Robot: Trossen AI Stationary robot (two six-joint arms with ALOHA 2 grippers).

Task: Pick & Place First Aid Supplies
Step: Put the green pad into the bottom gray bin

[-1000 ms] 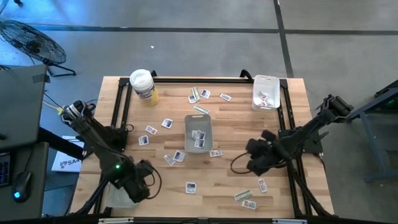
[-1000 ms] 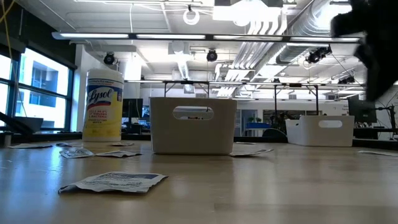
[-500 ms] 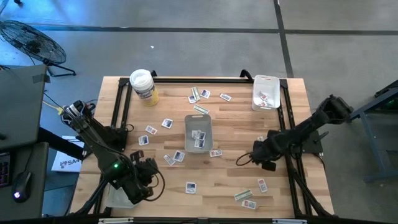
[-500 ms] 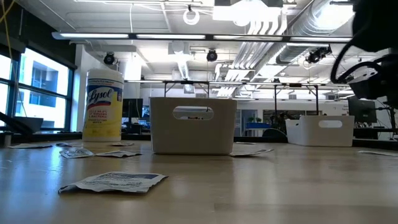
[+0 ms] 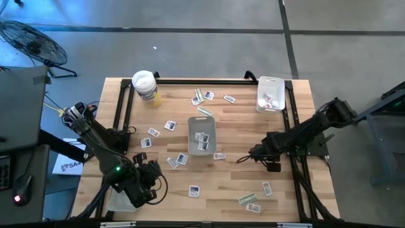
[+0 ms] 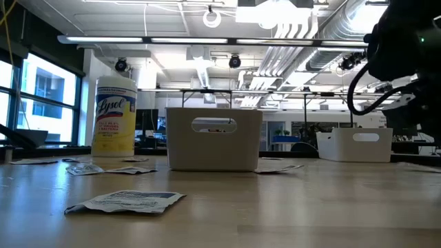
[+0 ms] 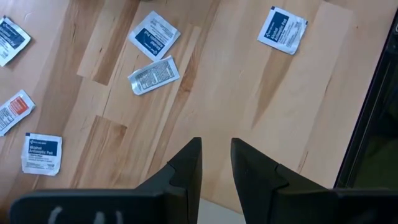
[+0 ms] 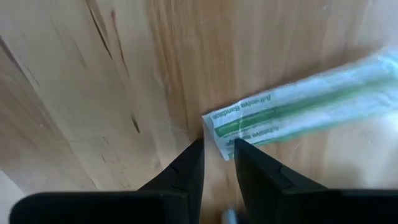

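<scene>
Small white packets [image 5: 194,190] and pale green strips [image 5: 247,199] lie flat and scattered on the wooden table; some lie in the grey centre tray [image 5: 202,134] and in the far right tray [image 5: 270,94]. My right gripper [image 5: 252,155] is right of the centre tray, down close to the table, and part open over a pale green strip [image 8: 298,106]. My left gripper [image 5: 154,172] hovers part open and empty over bare wood near the front left, with white packets [image 7: 283,30] beyond its fingertips [image 7: 215,146]. My right gripper has one short end of the green strip below its two fingertips. The rest of the strip sticks out sideways from the fingers, flat on the table below.
A white-lidded tub with a yellow label [image 5: 145,87] stands at the far left corner. Black frame rails [image 5: 126,107] run along the table's left, right and far sides. A crumpled packet [image 6: 127,200] lies close to the low camera. Bare wood lies between the centre tray and the right rail.
My right gripper has gone down and a little toward the table's right side, away from the centre tray, and its arm has stretched out lower and flatter. My left gripper has shifted a little toward the far edge.
</scene>
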